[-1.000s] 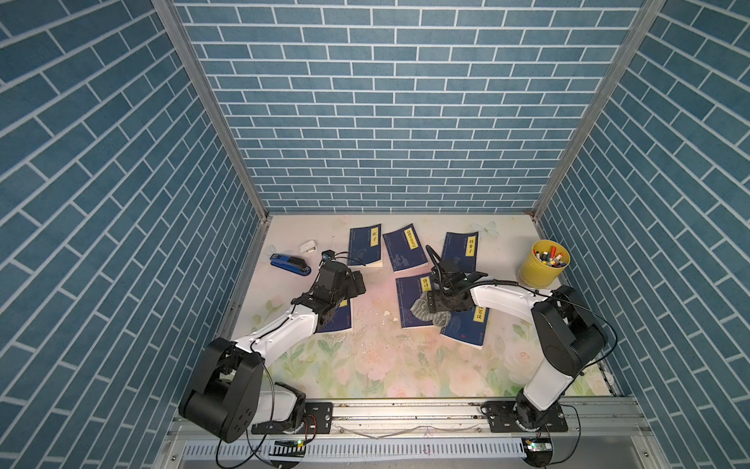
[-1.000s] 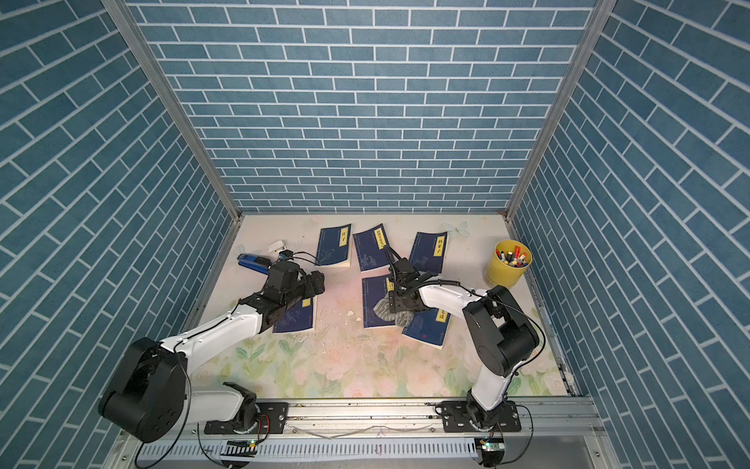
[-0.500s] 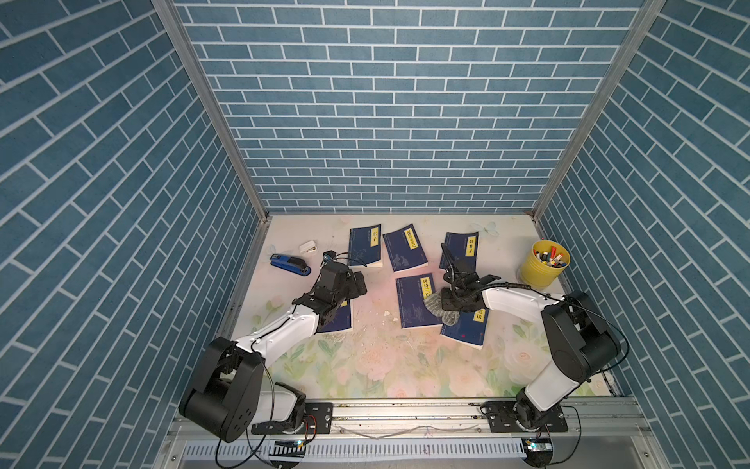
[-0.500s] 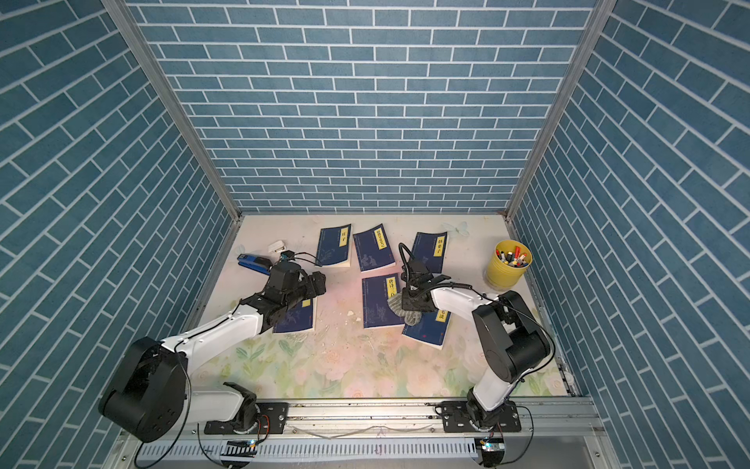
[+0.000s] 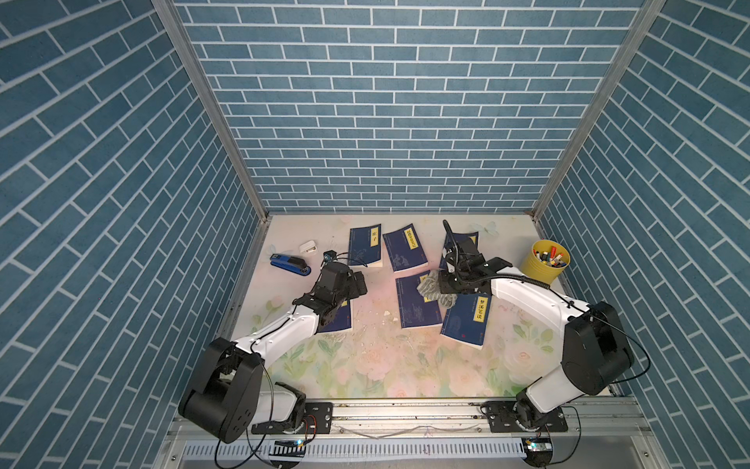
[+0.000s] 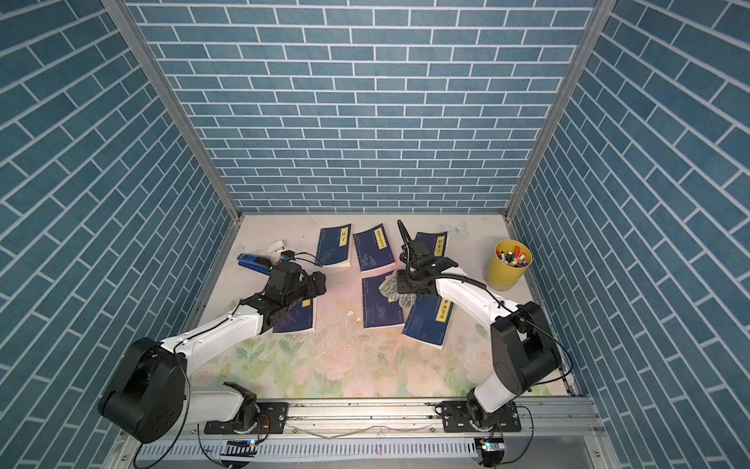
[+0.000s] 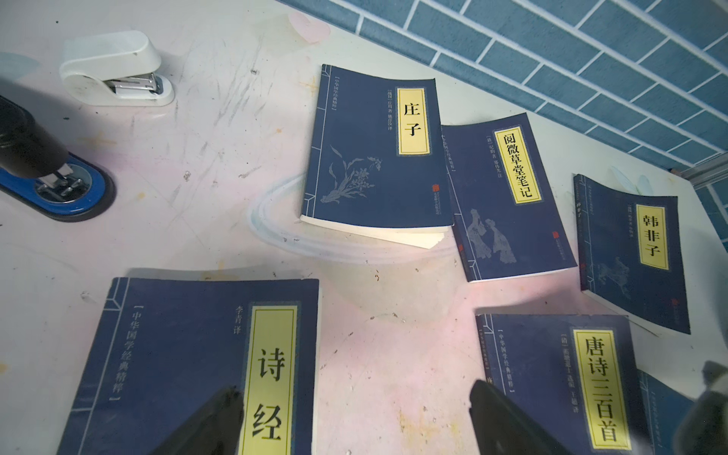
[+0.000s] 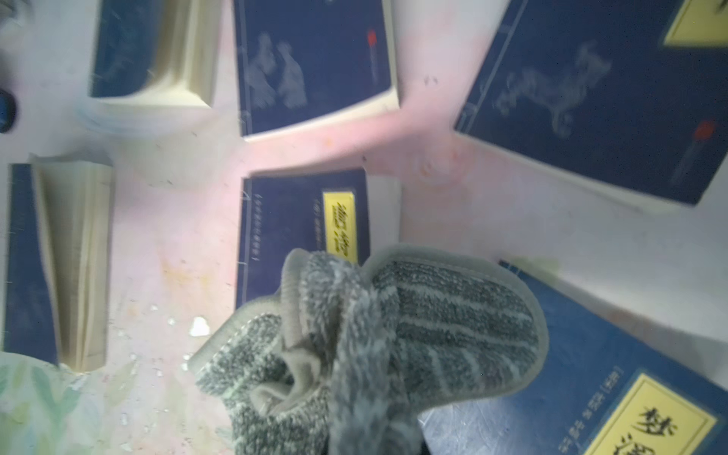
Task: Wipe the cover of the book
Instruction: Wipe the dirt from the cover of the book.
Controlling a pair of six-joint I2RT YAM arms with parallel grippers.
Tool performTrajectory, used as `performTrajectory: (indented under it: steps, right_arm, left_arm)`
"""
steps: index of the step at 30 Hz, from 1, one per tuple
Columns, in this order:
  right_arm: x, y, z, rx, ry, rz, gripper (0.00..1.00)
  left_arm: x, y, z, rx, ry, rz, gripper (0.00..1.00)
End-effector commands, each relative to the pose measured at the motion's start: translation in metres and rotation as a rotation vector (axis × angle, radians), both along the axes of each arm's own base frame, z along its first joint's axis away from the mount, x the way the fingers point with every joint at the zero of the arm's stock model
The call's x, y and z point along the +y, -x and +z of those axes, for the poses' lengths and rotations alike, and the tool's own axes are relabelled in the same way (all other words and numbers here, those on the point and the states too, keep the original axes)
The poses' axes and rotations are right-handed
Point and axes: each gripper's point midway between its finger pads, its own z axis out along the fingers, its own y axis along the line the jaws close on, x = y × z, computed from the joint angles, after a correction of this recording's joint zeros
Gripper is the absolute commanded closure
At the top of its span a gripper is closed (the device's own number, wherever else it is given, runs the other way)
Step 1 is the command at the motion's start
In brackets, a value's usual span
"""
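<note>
Blue brick walls (image 5: pixel 385 122) stand around a flowery table (image 5: pixel 365 365) with six dark blue books (image 5: pixel 365 251) on it. The middle book (image 5: pixel 418 312) lies flat between the two arms. The right gripper (image 5: pixel 444 284) is closed on a grey striped cloth (image 8: pixel 394 346), bunched over this book's far right corner and partly over its yellow label (image 8: pixel 340 224). The left gripper (image 7: pixel 354 429) hovers above the left book (image 7: pixel 189 354); its fingers (image 7: pixel 508 421) are wide apart and hold nothing.
</note>
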Motion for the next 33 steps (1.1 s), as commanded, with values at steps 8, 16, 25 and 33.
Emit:
performTrajectory:
  steps: [8, 16, 25, 33]
  right_arm:
    - [0.044, -0.014, -0.023, 0.09, -0.064, 0.133, 1.0]
    - [0.049, -0.029, -0.084, 0.177, 0.01, 0.123, 1.0]
    - [0.024, 0.007, -0.12, 0.268, 0.096, 0.086, 1.0]
    - [0.003, 0.082, -0.131, 0.337, 0.176, 0.093, 1.0]
  left_arm:
    - [0.008, 0.01, 0.01, -0.023, -0.021, 0.007, 0.04]
    - [0.014, 0.015, 0.017, -0.04, -0.034, 0.022, 0.04]
    - [0.017, 0.016, 0.02, -0.047, -0.039, 0.033, 0.04]
    - [0.014, 0.012, 0.019, -0.043, -0.044, 0.027, 0.04]
